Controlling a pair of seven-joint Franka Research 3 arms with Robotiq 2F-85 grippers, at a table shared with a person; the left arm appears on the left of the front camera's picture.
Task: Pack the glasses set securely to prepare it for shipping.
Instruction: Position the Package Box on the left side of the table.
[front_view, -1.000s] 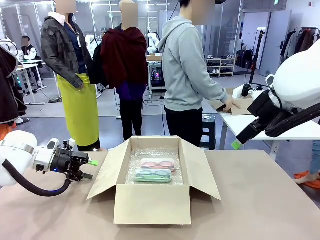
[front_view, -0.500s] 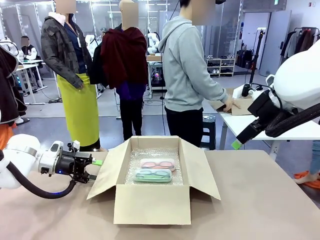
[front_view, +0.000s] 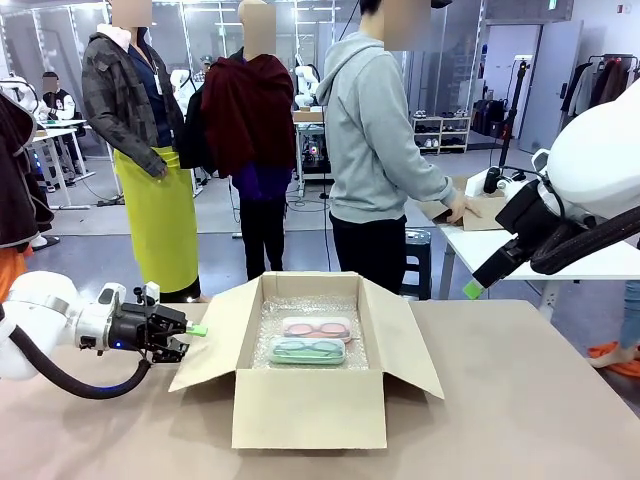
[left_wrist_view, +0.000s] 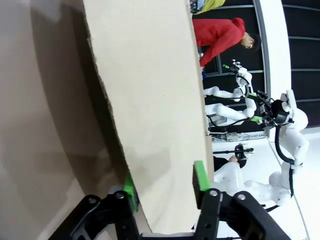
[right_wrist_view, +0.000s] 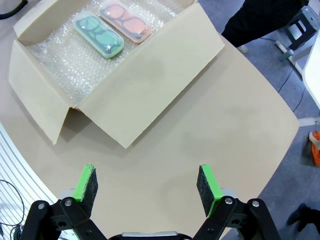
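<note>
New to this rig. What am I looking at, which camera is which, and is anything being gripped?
Two white robot arms work at a tan table, each ending in a black two-finger pincer with green pads. The front view comes from a fixed camera between the arms; the other two come from cameras on the wrists, looking along the fingers.

On the table stands an open brown cardboard box lined with bubble wrap. Inside lie a flat pale pink glasses case and a mint green glasses case, side by side.

The left pincer straddles the box's left flap, one pad on each side; whether it is clamped shut I cannot tell. The right pincer is open, empty, raised above the table. A person in a grey hoodie stands beyond.
</note>
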